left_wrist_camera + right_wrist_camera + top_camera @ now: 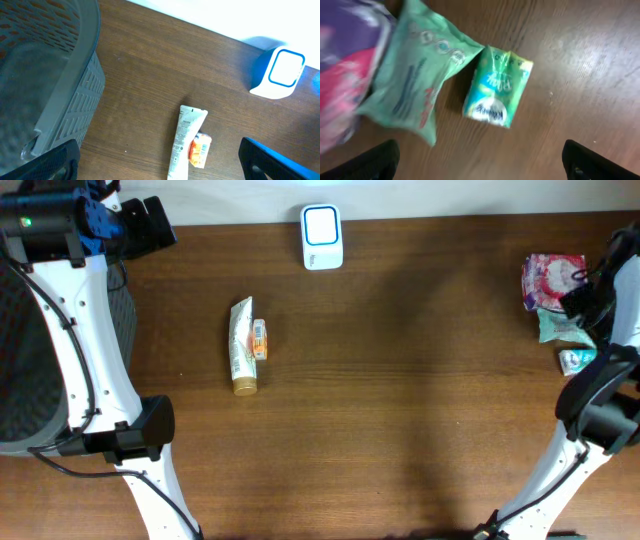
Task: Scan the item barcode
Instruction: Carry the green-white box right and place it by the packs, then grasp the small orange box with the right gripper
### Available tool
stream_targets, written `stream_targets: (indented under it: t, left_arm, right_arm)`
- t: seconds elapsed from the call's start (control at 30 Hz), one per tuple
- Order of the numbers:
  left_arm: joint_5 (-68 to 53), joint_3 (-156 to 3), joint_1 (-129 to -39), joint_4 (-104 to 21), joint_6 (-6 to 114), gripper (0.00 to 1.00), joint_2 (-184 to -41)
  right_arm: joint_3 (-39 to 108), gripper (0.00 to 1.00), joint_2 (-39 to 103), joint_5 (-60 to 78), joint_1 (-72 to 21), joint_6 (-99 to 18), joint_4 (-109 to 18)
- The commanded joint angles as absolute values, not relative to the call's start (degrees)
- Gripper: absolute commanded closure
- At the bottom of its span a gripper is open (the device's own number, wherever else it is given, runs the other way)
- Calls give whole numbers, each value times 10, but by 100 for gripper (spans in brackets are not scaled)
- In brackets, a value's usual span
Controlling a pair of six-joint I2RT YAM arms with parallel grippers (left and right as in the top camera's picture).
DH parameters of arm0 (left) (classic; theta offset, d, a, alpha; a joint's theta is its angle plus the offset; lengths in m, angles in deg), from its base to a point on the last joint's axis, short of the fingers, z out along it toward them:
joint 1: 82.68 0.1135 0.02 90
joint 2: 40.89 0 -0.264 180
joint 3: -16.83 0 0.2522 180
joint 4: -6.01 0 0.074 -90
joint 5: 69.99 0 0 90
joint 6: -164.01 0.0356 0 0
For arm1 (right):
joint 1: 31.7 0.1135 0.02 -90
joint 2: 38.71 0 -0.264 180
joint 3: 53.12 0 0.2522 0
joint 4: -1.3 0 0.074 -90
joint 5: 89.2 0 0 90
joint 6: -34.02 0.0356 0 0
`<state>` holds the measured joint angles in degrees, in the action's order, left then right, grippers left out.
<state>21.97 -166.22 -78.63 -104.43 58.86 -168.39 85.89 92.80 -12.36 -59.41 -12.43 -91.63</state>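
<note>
Green and glossy, the small pack (497,86) lies flat on the desk (585,55) at the right end, just ahead of my right pincer (480,162), which stands wide apart with nothing in it. A bigger green packet (415,85) lies just beside it, and the scanner (322,237) stands at the far edge, well apart. My left pincer (158,160) gapes empty too.

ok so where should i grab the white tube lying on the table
Probably from straight above, pinching across its width near the cap. The white tube lies flat, so a top-down pinch suits it, and the small orange box lies right beside its middle, leaving the cap end free.
</note>
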Motion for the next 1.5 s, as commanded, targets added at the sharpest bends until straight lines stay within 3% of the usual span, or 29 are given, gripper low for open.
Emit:
stream_targets:
  t: [0.0,0.1,0.13,0.3,0.4,0.5,0.6,0.67,0.7,1.13,1.17,1.2,1.23,1.3,1.47]
  left_arm:
    - [224,-1667,-785,-1045,595,1,-1673]
    - [224,-1667,-785,-1045,595,1,-1673]
    - [224,-1667,-785,-1045,595,1,-1673]
    - [224,-1667,-785,-1045,595,1,-1673]
    - [224,-1667,-785,-1045,595,1,-1673]
    - [224,-1667,-785,-1045,595,1,-1673]
    - [224,-1667,-785,-1045,595,1,-1673]
    - [224,-1667,-785,-1045,595,1,-1673]
    - [224,-1667,-785,-1045,595,1,-1673]
    - [224,-1667,-785,-1045,595,1,-1673]
    - [224,-1667,-785,-1045,595,1,-1673]
    - [224,-1667,-785,-1045,595,1,-1673]
    - [224,-1667,-785,-1045,595,1,-1673]
    - [224,-1667,-785,-1045,595,1,-1673]
    - [224,-1667,-785,-1045,595,1,-1673]
  right_arm:
    - [908,1,826,19,-578,-247,-919]
    - [907,1,803,319,-513,-465,-909]
    - [900,1,807,345,-471,-500,-909]
    - [802,0,817,344,-221,-492,-730]
    - [787,0,873,328,-85,-372,-574]
    - [787,0,928,300,-16,-330,-523]
    - [787,2,967,238,24,-327,-529]
    - [787,25,975,200,29,-327,-545]
    - [786,28,977,181,29,-327,-556]
    - [748,27,1006,214,47,-317,-488]
    - [748,30,1006,214,47,-317,-485]
    - [748,42,1006,211,47,-317,-484]
    - [748,64,1006,190,46,-317,-491]
    - [752,96,997,140,38,-321,-525]
    - [785,96,919,11,-23,-321,-667]
